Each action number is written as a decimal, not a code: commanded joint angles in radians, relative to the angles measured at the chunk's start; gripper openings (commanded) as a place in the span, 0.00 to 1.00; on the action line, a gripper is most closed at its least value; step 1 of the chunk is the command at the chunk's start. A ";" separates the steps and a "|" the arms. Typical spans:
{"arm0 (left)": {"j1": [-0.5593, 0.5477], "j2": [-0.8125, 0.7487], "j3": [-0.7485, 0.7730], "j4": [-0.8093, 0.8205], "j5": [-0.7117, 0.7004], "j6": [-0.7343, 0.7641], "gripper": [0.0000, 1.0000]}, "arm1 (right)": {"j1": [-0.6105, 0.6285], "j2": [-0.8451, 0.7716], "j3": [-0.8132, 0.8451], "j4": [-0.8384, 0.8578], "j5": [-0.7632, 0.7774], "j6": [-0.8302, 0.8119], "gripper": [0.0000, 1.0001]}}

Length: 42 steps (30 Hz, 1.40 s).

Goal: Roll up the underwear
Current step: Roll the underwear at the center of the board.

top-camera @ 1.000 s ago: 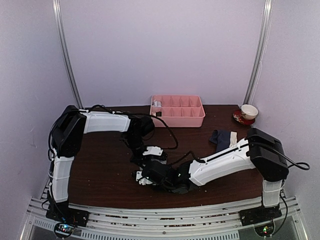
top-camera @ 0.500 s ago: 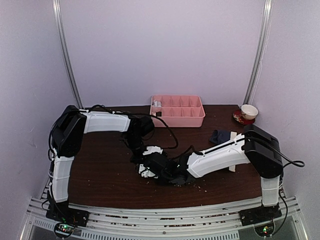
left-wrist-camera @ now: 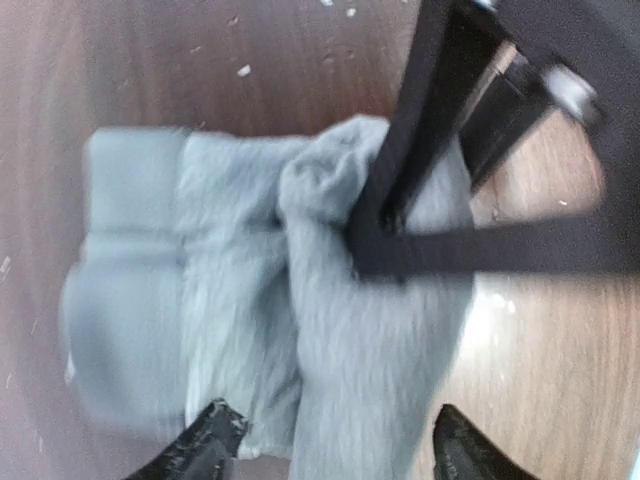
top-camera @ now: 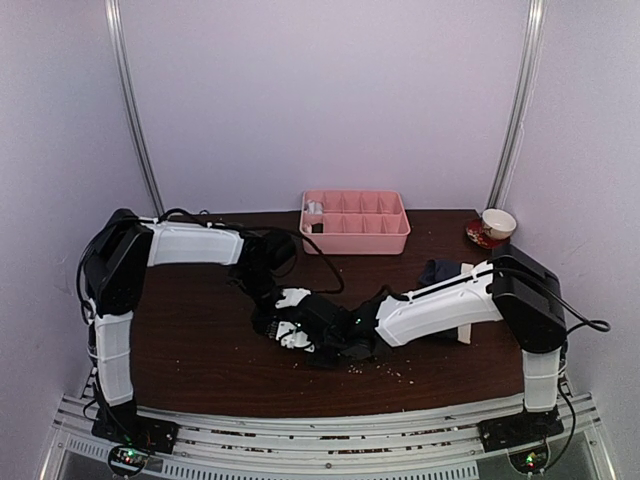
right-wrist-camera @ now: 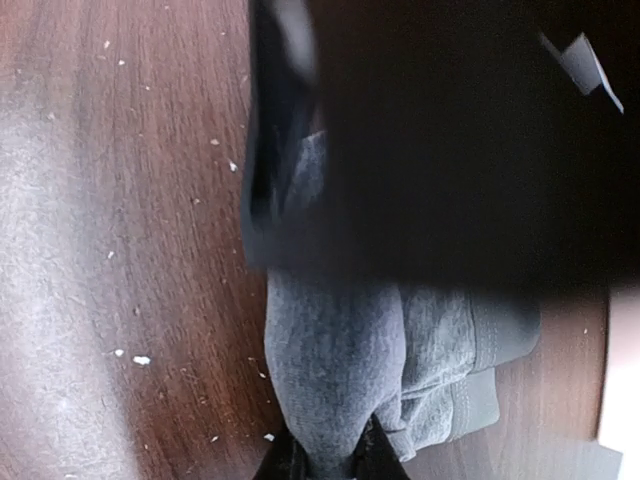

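Right gripper (right-wrist-camera: 330,455) pinched narrow on grey briefs (left-wrist-camera: 270,300), likely pinning the roll, 7 o'clock of tray (top-camera: 355,243). Left gripper (left-wrist-camera: 335,450) wide above. Navy pair (top-camera: 440,272) at 2 o'clock, not yet rolled.

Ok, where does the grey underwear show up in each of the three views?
Top external: grey underwear at table centre, a dark lump mostly hidden under both wrists.
Left wrist: mid-frame, bunched, with the right gripper pinching it.
Right wrist: lower centre, its fold caught between the jaws at the bottom edge.
Shared landmark: the dark wooden table scattered with pale crumbs.
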 commanded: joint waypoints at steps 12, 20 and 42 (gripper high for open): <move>0.104 -0.395 -0.391 0.352 0.052 0.138 0.87 | -0.144 0.040 0.111 -0.186 -0.357 0.159 0.00; 0.103 -0.504 -0.625 0.645 0.063 0.209 0.87 | -0.215 0.158 0.284 -0.343 -0.562 0.222 0.00; -0.013 -0.373 -0.726 1.070 -0.169 0.251 0.76 | -0.352 0.298 0.401 -0.405 -0.748 0.336 0.00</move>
